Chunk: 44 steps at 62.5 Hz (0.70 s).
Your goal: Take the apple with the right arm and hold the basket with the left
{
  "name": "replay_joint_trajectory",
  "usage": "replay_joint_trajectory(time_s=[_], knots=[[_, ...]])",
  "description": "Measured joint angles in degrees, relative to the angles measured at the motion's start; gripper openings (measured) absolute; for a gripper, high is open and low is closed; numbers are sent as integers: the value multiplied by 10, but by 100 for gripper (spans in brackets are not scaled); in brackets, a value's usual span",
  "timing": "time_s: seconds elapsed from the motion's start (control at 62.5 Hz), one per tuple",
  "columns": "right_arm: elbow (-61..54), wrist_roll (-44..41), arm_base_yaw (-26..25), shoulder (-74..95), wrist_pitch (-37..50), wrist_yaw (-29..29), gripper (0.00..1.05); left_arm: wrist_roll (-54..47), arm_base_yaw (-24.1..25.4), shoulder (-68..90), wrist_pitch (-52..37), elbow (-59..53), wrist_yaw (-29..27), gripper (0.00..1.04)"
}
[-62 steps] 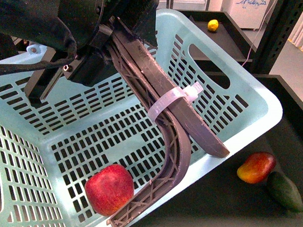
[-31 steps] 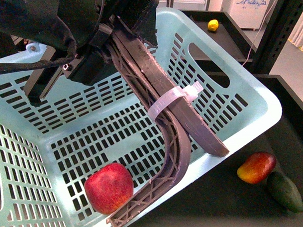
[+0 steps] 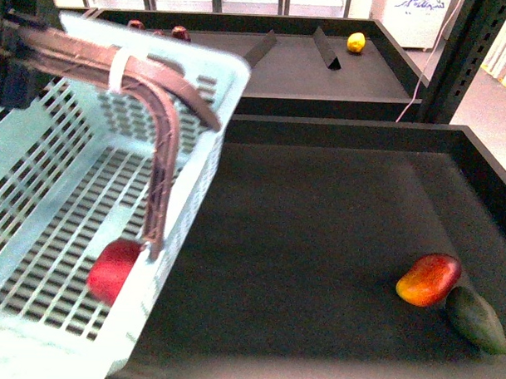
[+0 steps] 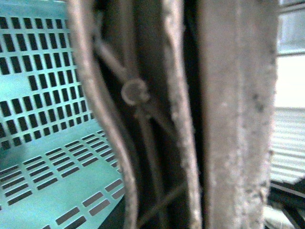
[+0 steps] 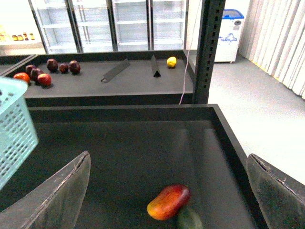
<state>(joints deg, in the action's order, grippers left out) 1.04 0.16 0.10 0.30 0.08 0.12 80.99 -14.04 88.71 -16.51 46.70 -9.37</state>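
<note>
The pale mint-green basket (image 3: 87, 192) hangs tilted at the left of the front view, blurred. Its brown handles (image 3: 160, 111), tied with a white zip tie (image 3: 117, 68), run up into my left gripper (image 3: 10, 56), which is shut on them at the frame's edge. The left wrist view shows only those handles (image 4: 233, 119) close up against the slotted basket wall (image 4: 38, 95). The red apple (image 3: 113, 269) lies inside the basket in its low corner, partly behind the handle. My right gripper (image 5: 167, 156) is open and empty above the black tray, apart from the basket's corner (image 5: 14, 129).
A red-orange mango (image 3: 429, 279) (image 5: 169, 202) and a dark green fruit (image 3: 476, 319) lie together at the black tray's right side. On the rear shelf sit a yellow fruit (image 3: 355, 42) and small dark red fruits (image 5: 52, 64). A black post (image 3: 457, 55) stands at right.
The basket has swung away to the left, uncovering the black tray. The left arm has slid almost out of view. The apple stays in the basket's low corner.
</note>
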Motion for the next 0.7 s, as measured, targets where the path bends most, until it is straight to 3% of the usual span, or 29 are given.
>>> replay_joint_trajectory(time_s=[0.272, 0.704], knots=[[0, 0, 0, 0, 0, 0, 96, 32, 87, 56, 2, -3, -9, 14], [0, 0, 0, 0, 0, 0, 96, 80, 118, 103, 32, -37, -4, 14]])
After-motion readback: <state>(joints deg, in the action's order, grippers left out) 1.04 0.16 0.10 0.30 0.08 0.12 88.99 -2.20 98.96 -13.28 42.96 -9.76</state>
